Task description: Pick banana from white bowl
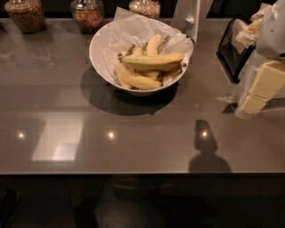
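Observation:
The white bowl, lined with crinkled white paper, stands on the dark table at the back centre. Several bananas lie in it. The banana, long, nearly straight and greenish-yellow with dark ends, lies across the top of the pile. My gripper, with cream-coloured fingers under a white arm, hangs at the right edge of the camera view. It is to the right of the bowl, apart from it, and holds nothing that I can see.
Three glass jars of brown grains stand along the back edge. A metal stand rises just behind the bowl. A black holder with packets sits at the back right. The table's front edge runs across below.

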You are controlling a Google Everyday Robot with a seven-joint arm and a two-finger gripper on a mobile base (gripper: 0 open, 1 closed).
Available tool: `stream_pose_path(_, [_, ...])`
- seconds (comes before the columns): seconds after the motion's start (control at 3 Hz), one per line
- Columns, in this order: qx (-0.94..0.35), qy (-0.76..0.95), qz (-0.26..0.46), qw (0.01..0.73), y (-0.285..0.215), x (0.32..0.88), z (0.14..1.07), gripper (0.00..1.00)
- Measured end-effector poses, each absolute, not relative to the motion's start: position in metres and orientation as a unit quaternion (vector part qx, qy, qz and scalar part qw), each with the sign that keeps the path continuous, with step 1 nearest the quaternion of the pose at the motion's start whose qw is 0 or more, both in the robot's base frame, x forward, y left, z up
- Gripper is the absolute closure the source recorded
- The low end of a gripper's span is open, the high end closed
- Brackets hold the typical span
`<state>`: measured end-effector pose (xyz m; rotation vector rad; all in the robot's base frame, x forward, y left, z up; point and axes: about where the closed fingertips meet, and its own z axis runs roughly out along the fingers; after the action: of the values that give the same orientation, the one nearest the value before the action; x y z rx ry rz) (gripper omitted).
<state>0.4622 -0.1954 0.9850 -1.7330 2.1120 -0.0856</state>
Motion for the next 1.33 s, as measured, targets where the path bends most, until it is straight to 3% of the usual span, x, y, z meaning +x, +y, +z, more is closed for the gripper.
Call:
stream_pose_path(0.67, [-0.647, 0.713, 0.032, 0.27, -0.135, 0.524, 0.995, 0.0])
stream_pose_path(1.33, [-0.661, 0.695, 0.093, 0.267, -0.084, 0.58, 0.975, 0.0])
